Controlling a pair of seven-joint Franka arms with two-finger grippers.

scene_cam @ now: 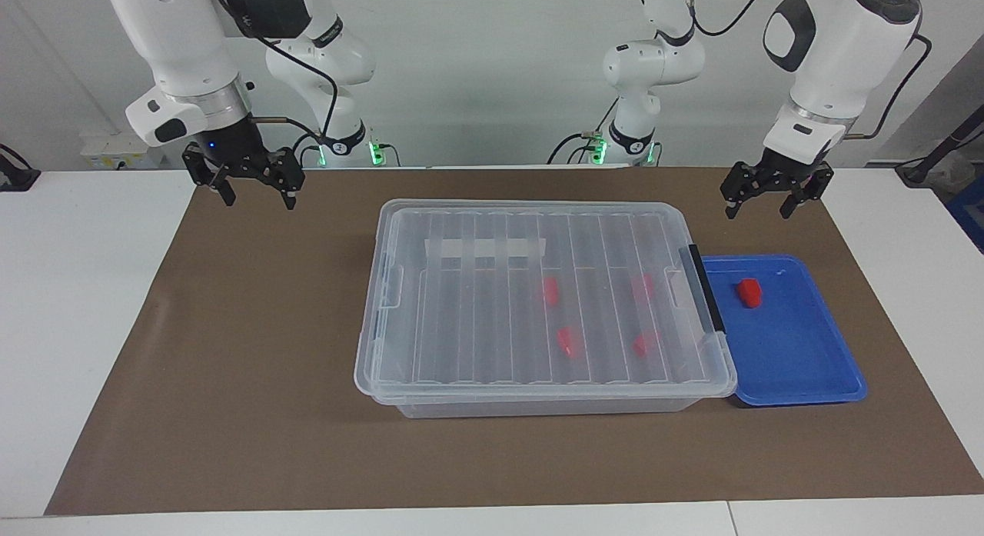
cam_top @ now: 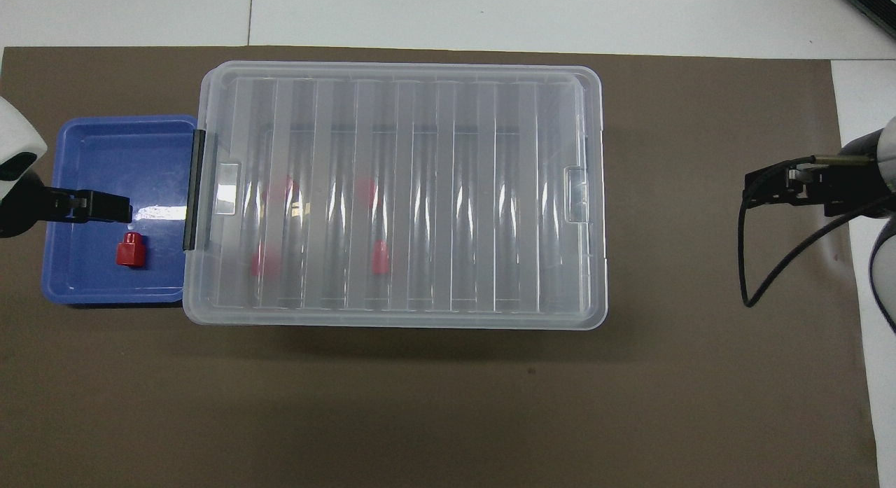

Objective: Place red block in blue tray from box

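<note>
- The red block (scene_cam: 749, 292) is a small, bright red piece with a narrower stub on one end; it lies alone in the blue tray (scene_cam: 799, 367), toward the tray's corner nearest the robots and nearest the box.
- The blue tray is shallow, with a raised rim and rounded corners. It sits on the brown mat (scene_cam: 231, 367) at the left arm's end, touching the end of the box (scene_cam: 538, 397) that carries the black latch bar (scene_cam: 705, 287).
- The box is a large clear bin with a ribbed see-through lid, which is on. Four more red blocks (scene_cam: 566, 341) show blurred through the lid, all in the half toward the tray.
- The left gripper (scene_cam: 772, 200) hangs in the air with its fingers spread and empty, over the tray.
- The right gripper (scene_cam: 256, 184) is also spread and empty, raised over the mat's end on the right arm's side, well apart from the box.
- The facing view shows both grippers whole, their spread fingers, and a pale strip (scene_cam: 484, 248) of reflected light on the lid.
- The overhead view shows the block's (cam_top: 131, 250) stub-and-body outline clearly, but only a dark bar of the left gripper (cam_top: 84, 204) over the tray (cam_top: 91, 141), and the right gripper (cam_top: 787, 185) side-on near the mat's (cam_top: 420, 404) edge, with a black cable (cam_top: 752, 264) looping below it.
</note>
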